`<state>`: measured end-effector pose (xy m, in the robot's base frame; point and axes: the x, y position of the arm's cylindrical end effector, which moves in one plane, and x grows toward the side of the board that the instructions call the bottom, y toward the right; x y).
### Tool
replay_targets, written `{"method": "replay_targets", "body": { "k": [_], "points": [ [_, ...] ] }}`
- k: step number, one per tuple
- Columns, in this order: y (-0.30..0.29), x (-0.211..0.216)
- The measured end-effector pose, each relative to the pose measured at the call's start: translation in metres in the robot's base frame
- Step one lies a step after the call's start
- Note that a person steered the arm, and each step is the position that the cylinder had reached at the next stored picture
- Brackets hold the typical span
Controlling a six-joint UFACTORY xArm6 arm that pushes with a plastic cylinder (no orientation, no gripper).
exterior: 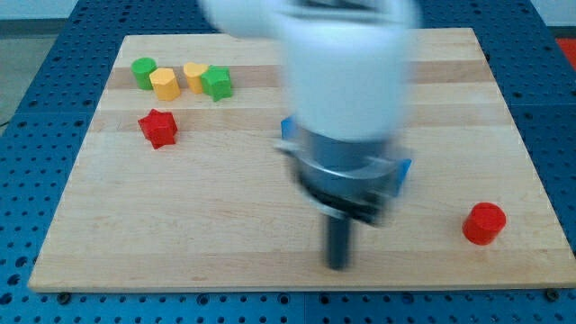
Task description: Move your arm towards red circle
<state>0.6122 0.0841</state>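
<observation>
Red circle sits near the view's bottom right of the wooden board, apart from everything else. My tip rests well to its left, near the bottom edge; no claw shows, only the rod. The blurred arm hides most of two blue blocks, seemingly. Far left: red star, green star, yellow blocks, green cylinder.
</observation>
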Motion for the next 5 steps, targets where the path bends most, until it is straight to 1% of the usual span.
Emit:
{"method": "replay_targets", "body": {
  "k": [1,2,3,4,5],
  "points": [
    [0.075,0.006],
    [0.143,-0.013],
    [0.180,-0.022],
    [0.090,-0.043],
    [-0.018,-0.062]
  ]
}}
